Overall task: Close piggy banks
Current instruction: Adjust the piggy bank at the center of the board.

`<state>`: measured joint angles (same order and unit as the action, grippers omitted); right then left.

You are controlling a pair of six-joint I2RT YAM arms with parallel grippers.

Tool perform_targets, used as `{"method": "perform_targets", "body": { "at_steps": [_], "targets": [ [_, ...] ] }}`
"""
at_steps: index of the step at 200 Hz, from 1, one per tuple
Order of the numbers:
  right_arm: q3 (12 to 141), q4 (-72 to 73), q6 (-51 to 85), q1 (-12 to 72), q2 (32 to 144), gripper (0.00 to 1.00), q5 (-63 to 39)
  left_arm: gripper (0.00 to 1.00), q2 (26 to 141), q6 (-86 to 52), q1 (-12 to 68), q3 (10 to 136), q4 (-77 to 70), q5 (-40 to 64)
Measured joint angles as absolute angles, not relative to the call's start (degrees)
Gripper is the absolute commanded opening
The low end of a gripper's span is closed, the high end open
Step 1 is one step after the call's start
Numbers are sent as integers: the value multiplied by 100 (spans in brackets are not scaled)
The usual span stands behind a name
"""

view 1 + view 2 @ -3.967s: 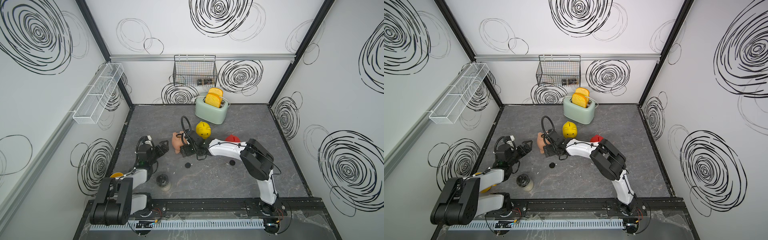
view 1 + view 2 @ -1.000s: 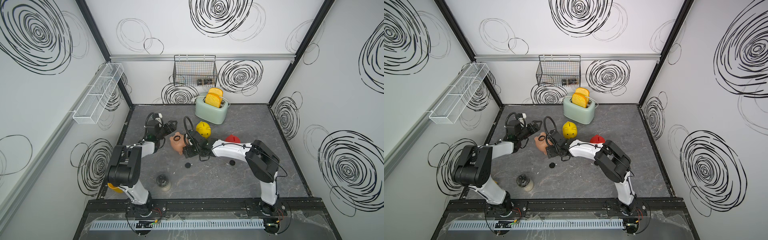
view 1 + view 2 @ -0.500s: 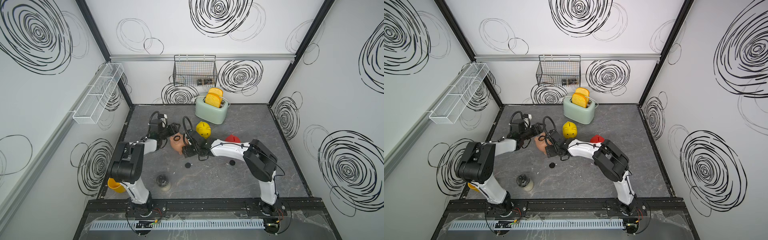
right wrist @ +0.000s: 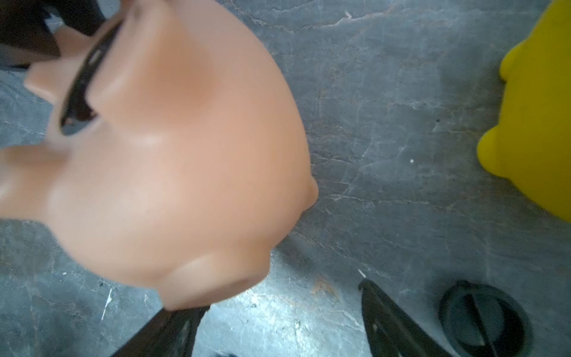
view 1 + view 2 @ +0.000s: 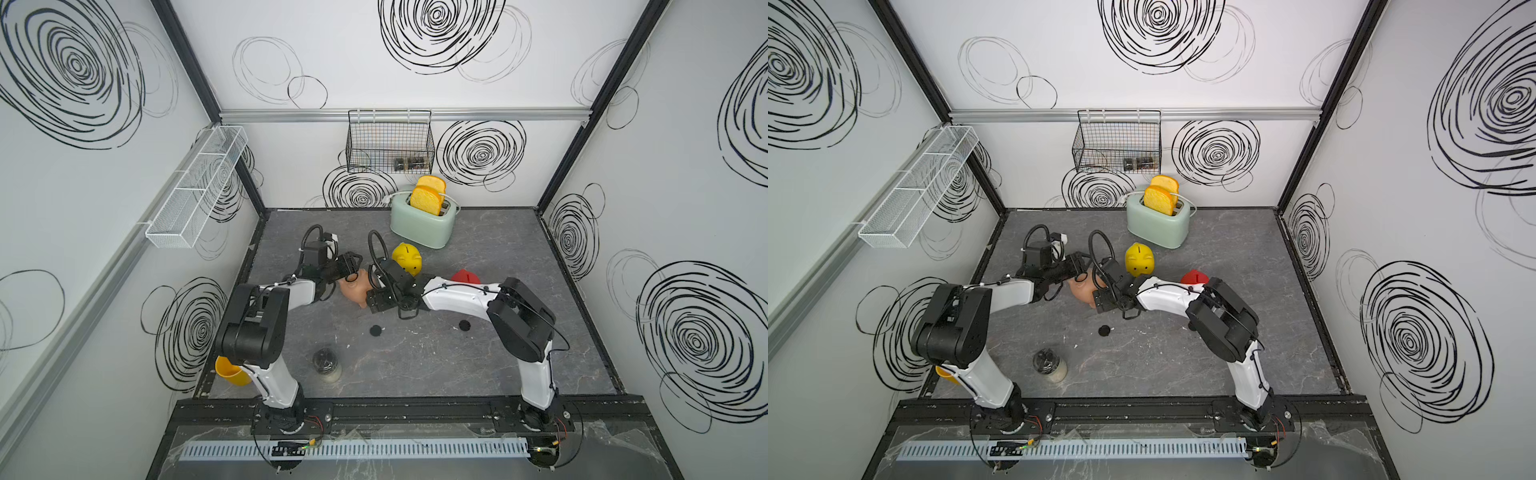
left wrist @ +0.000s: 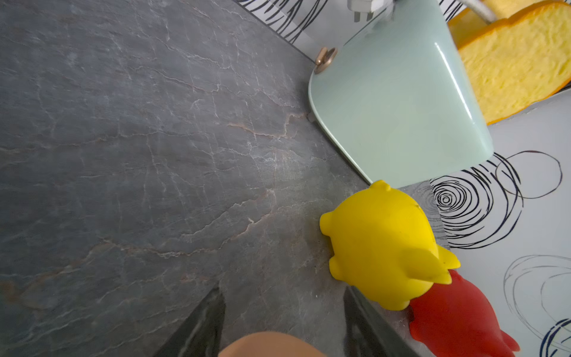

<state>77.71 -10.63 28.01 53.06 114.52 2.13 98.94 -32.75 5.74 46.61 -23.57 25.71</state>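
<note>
- The pink pig (image 5: 352, 289) lies on the gray floor (image 5: 415, 365), in the middle, between my two grippers. Both top views show it.
- It is tipped over. Its belly and short legs face my left arm. Its round back faces my right arm. I cannot tell which end is its nose.
- A black ring (image 4: 80, 89) sits at its belly hole. It looks blurry.
- My left gripper (image 5: 354, 269) is right at that belly. My left fingers (image 6: 200, 327) are partway apart, with a bit of the pig between them. I cannot tell if they pinch it.
- My right gripper (image 5: 372, 291) is at the pig's back. My right fingers (image 4: 389, 324) are wide apart. One is by the pig, and the other has bare floor next to it.
- The yellow pig (image 5: 408, 258) stands on its feet, slot up, between the green toaster (image 5: 422, 226) and my right gripper. Its ears are on the end nearer the red pig (image 5: 465, 275).
- The red pig is half hidden behind my right arm.
- Two black round lids (image 5: 376, 331) (image 5: 464, 326) lie flat on the floor, nearer the front.
</note>
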Motion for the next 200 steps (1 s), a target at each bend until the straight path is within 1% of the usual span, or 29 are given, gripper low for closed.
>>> {"method": "perform_targets", "body": {
  "at_steps": [135,200],
  "targets": [
    [7762,-1096,2808,5094,11450,82,154,67,9415,-3417,458,4228,-2255,2357],
    [7430,-1031,2801,5164,11273,82,143,66,9212,-3583,303,4093,-2290,2261]
  ]
}}
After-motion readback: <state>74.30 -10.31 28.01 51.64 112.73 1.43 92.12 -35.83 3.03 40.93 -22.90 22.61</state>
